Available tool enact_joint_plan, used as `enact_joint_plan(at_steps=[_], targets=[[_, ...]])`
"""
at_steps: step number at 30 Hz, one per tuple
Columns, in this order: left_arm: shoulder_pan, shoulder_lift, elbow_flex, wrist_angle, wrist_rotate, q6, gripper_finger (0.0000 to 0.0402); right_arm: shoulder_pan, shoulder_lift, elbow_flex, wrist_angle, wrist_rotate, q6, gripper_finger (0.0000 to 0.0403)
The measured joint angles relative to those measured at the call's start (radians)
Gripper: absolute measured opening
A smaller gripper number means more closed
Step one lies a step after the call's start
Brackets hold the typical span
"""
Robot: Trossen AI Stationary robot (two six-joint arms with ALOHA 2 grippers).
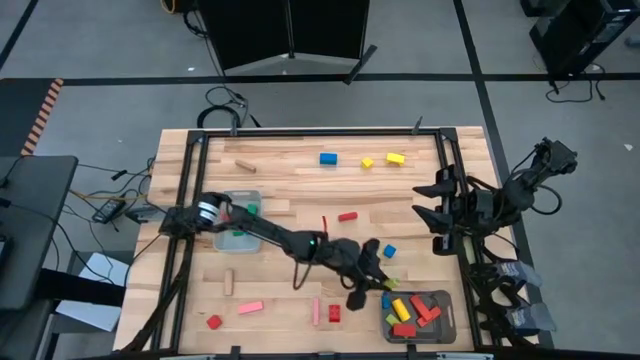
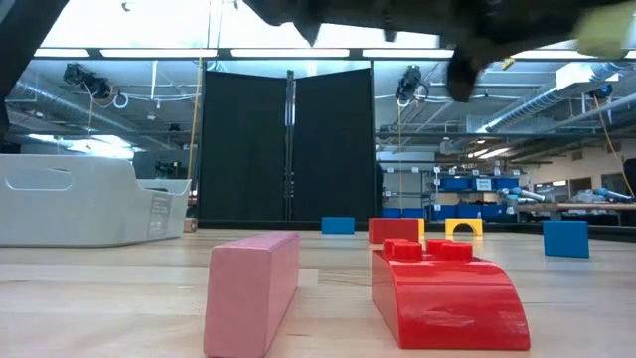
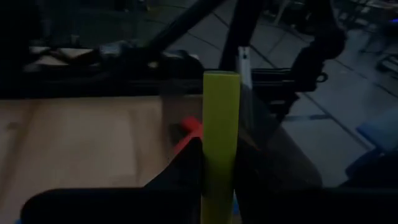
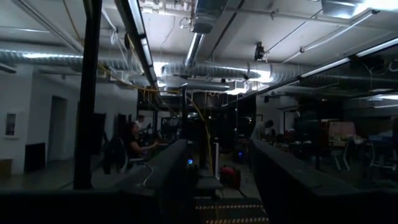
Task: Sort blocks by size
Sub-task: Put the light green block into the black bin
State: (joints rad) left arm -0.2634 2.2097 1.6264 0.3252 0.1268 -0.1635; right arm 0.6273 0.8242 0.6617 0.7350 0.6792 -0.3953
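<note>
High view: the left gripper (image 1: 372, 282) reaches across the table, fingers clamped on a yellow-green bar (image 3: 221, 143) just beside the grey tray (image 1: 449, 318) of red, yellow and blue blocks (image 1: 412, 312). A blue cube (image 1: 389, 251) and red bar (image 1: 347, 216) lie near, other blocks scattered well apart. The right gripper (image 1: 436, 215) waits at the table's edge, fingers apart, empty.

Blocks lie scattered on the counter (image 1: 300, 180): a blue block (image 1: 328, 158) and two yellow blocks (image 1: 382, 160) far back, pink bars (image 1: 250, 308) in front, a yellow bar (image 3: 220, 143) in the left pincer (image 1: 378, 285).
</note>
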Motion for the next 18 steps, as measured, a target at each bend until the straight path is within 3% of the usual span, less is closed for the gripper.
enact_joint_plan(at_steps=[7, 13, 16, 18], targets=[[-0.038, 0.166, 0.238, -0.019, 0.09, -0.002, 0.0065, 0.001, -0.001, 0.0, 0.006, 0.0, 0.002, 0.0185], [-0.049, 0.289, 0.412, -0.155, 0.127, -0.003, 0.0065, 0.001, -0.001, 0.0, 0.005, 0.0, 0.008, 0.0183], [-0.048, 0.316, 0.454, -0.194, 0.129, -0.011, 0.0067, 0.001, 0.0, 0.0, 0.005, 0.0, 0.011, 0.0184], [-0.048, 0.318, 0.453, -0.202, 0.128, -0.019, 0.0095, 0.001, 0.0, 0.0, 0.005, 0.0, 0.012, 0.0184]])
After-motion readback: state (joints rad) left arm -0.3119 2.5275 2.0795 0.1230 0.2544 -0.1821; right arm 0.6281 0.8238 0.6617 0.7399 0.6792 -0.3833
